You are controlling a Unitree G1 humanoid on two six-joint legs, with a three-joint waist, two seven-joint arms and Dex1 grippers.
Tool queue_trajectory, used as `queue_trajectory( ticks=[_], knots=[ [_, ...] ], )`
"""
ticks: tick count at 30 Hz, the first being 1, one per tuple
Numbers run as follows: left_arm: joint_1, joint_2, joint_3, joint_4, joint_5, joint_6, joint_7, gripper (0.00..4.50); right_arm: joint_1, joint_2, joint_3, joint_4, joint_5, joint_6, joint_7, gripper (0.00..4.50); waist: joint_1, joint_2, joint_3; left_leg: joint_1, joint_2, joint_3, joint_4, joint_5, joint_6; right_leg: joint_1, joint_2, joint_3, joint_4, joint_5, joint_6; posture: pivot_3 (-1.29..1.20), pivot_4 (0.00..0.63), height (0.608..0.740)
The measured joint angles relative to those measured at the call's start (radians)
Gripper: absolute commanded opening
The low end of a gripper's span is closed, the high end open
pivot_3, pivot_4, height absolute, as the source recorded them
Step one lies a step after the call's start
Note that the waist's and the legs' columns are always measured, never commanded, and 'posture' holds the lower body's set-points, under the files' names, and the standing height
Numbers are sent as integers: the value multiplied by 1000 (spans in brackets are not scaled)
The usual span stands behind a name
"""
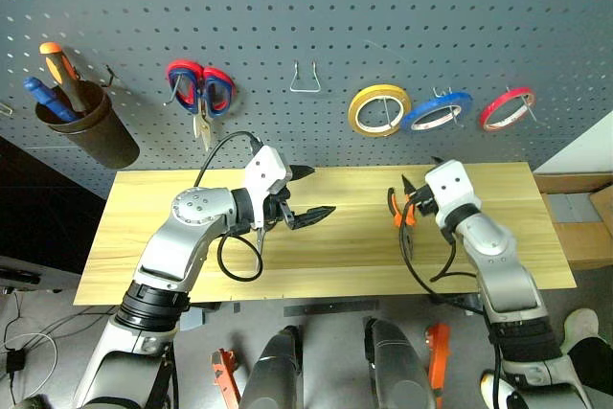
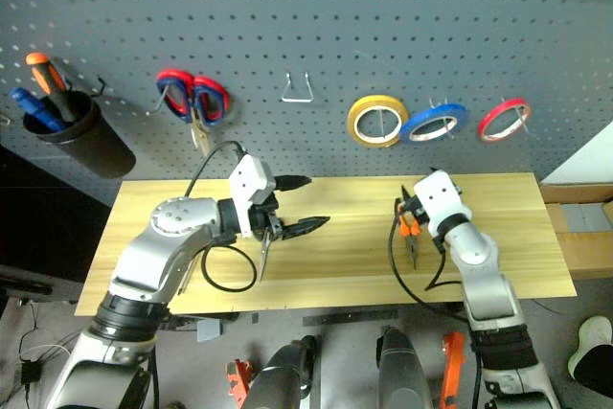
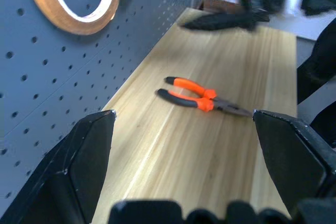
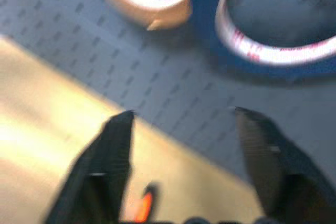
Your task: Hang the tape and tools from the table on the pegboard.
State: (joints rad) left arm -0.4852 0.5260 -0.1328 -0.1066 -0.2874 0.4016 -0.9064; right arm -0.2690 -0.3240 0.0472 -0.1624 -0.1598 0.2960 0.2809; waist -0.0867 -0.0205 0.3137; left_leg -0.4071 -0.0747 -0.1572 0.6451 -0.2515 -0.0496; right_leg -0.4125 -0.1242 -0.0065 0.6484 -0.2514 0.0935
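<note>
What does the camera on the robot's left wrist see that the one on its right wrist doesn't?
Left wrist view alone: the whole orange-and-black pliers lying flat on the wooden table, the other arm's dark fingers beyond them, and its own two fingers spread wide.

Right wrist view alone: a large part of the blue tape hanging on the pegboard, with that arm's own fingers apart.

Both: the yellow tape roll, pegboard, table, and at least an orange bit of the pliers and a bit of the blue tape.

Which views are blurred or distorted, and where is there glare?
Right wrist view: motion-blurred all over; the blue tape and yellow roll smear. Left wrist view: the pliers fairly sharp, the near fingers and the far end soft. Left eye view: sharp, but the pegboard rows bow, and the table shows only mild sheen.
</note>
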Motion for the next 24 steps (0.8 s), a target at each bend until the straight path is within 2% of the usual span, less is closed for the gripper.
queue_trajectory(
  ticks=[1, 5, 8, 11, 17, 24],
  knots=[
    [1, 5, 0, 4, 4, -10, -4, 4500, 30, 16, 4, -56, -6, 41, -8, 4465, 0, 0, 0, 0, 0, 0, 0, 0, 0, 0, 0, 0, 1, 0, 0, -146, 329, 740],
    [-4, 58, 6, 88, 25, -33, -30, 4500, 116, 154, 49, -221, -26, 273, -76, 4465, -5, 0, 0, 0, 1, 2, 0, 0, 0, -7, 1, 4, 10, 0, -1, -162, 335, 740],
    [-4, 95, 1, 134, 43, -51, -74, 4500, 106, 283, 64, -245, -33, 477, -140, 4465, -5, 0, 0, 0, 1, 4, 1, -1, 2, -10, 1, 8, 13, 0, -1, -167, 335, 740],
    [-3, 109, -11, 146, 49, -62, -114, 4500, 54, 359, 50, -232, -29, 611, -192, 4465, -4, 0, 0, 0, 1, 5, 1, -1, 3, -11, 1, 9, 15, 0, -1, -171, 336, 740],
    [2, 115, -22, 141, 46, -61, -177, 4500, -76, 360, -50, -36, 3, 673, -239, 4465, -4, 0, 0, 0, 1, 9, 0, -1, 2, -12, 1, 10, 14, 0, -1, -163, 334, 740],
    [6, 115, -21, 108, 45, -58, -179, 4500, -191, 332, -96, 206, 46, 594, -247, 4465, -24, 0, 0, 0, 1, 16, 0, -1, 3, -14, 1, 15, 14, 0, -1, -142, 329, 740]
  ],
)
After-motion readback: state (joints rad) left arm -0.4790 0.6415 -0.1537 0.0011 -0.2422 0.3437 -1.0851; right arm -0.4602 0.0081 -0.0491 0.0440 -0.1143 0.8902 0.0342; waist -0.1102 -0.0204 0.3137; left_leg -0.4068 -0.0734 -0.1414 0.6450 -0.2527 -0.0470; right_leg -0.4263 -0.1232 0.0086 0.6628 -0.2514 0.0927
